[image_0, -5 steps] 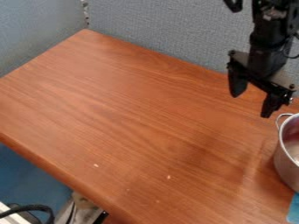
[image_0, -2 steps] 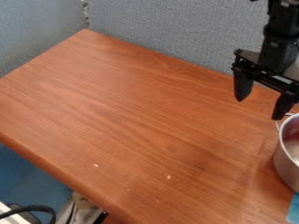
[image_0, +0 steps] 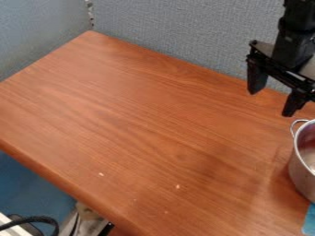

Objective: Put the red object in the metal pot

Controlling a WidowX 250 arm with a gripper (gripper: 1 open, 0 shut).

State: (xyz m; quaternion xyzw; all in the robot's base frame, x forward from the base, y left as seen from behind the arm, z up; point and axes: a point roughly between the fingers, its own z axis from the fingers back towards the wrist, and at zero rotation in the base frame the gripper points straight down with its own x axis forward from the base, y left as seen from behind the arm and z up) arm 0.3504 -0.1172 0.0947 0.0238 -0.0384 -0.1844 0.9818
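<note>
- The black two-fingered claw (image_0: pixel 272 99) was spread wide at the upper right of the frame, with nothing visible between its fingers.
- The round, shiny silver-grey steel pot (image_0: pixel 300 171) stood on the brown wood-grained counter (image_0: pixel 147 120) at the right edge, cut off by the frame.
- A dull reddish patch (image_0: pixel 309 138) showed inside the pot; whether it was the red object or a reflection could not be told.
- The pot looked stiff, smooth, perhaps slippery, and fairly light; its thin rim or small wire-like side handle (image_0: pixel 297 123) seemed the best place to take hold, should it need moving.
- The red object's weight, softness and best hold could not be judged.
- Counted: one pot, one visible handle, one claw, one counter; no red object for certain.
</note>
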